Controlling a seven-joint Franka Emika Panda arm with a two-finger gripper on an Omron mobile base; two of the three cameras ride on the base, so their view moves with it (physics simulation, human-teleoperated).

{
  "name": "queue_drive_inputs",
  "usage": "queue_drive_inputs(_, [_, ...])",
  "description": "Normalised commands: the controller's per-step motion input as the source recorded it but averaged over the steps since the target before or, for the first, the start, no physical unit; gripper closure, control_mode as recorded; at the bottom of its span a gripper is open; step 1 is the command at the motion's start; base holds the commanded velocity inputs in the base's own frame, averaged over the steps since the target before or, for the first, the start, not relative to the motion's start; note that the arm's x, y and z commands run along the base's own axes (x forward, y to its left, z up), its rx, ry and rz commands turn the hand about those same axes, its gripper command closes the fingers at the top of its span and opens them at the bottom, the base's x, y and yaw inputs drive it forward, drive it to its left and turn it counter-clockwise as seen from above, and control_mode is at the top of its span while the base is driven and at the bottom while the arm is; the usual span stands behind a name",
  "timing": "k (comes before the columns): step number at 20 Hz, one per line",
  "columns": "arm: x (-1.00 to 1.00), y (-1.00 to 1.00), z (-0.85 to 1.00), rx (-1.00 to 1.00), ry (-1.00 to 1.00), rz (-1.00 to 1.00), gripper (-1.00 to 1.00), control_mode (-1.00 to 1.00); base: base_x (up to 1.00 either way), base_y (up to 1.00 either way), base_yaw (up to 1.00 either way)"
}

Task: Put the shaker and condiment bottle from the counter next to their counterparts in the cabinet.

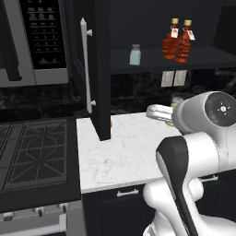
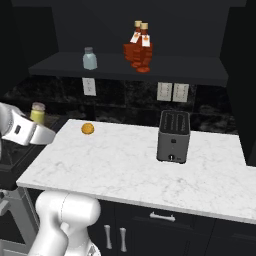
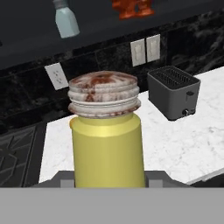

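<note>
My end effector (image 3: 109,177) grips the shaker (image 3: 107,140), yellow-olive body upright between my fingers, grey-silver cap with reddish stains on top. In the right base view the shaker (image 2: 37,113) sits at the tip of my arm, lifted above the left end of the tabletop (image 2: 130,165); in the left base view it (image 1: 175,102) peeks out behind my wrist. Both condiment bottles (image 2: 138,47) stand touching each other on the cabinet (image 1: 99,69) shelf (image 2: 175,70), red-orange with tan caps. The pale blue-grey shaker (image 2: 89,58) stands on the same shelf, well left of the bottles. Cabinet door is swung open, bar handle (image 1: 85,64) facing the microwave (image 1: 37,41). A toaster (image 2: 173,136) and a small orange round thing (image 2: 88,129) sit on the tabletop. Stovetop (image 1: 34,156) to the left.
</note>
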Motion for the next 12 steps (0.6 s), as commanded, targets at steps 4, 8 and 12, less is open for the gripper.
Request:
queue_drive_inputs(4, [0.23, 0.00, 0.16, -0.07, 0.01, 0.21, 1.00, -1.00, 0.00, 0.00, 0.00])
queue_drive_inputs(8, [0.04, 0.00, 0.29, -0.15, 0.00, 0.17, 1.00, -1.00, 0.00, 0.00, 0.00])
queue_drive_inputs(12, [-0.11, 0.00, 0.33, -0.23, -0.13, 0.09, 1.00, -1.00, 0.00, 0.00, 0.00])
